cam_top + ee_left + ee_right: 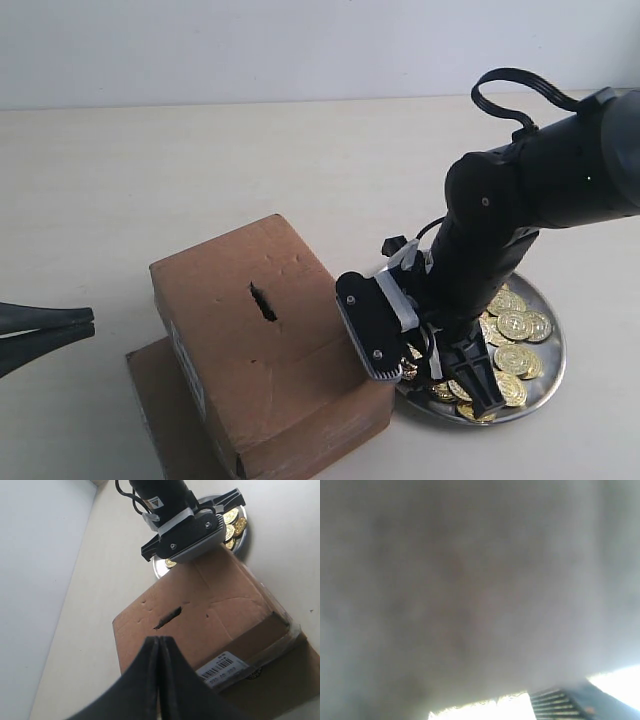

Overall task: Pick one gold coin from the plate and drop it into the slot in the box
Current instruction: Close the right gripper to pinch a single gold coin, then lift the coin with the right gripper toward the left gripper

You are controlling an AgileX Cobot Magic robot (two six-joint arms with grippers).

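Plainly dented brown box, dark ragged slot, shiny gold coins

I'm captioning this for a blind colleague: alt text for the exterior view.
The black right gripper reaches down into a round silver metal plate of small gold coins, beside a dented brown cardboard box with a dark slit on top. The left gripper sits shut at the left edge.

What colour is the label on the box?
The label: white, black barcode; best in left wrist view.
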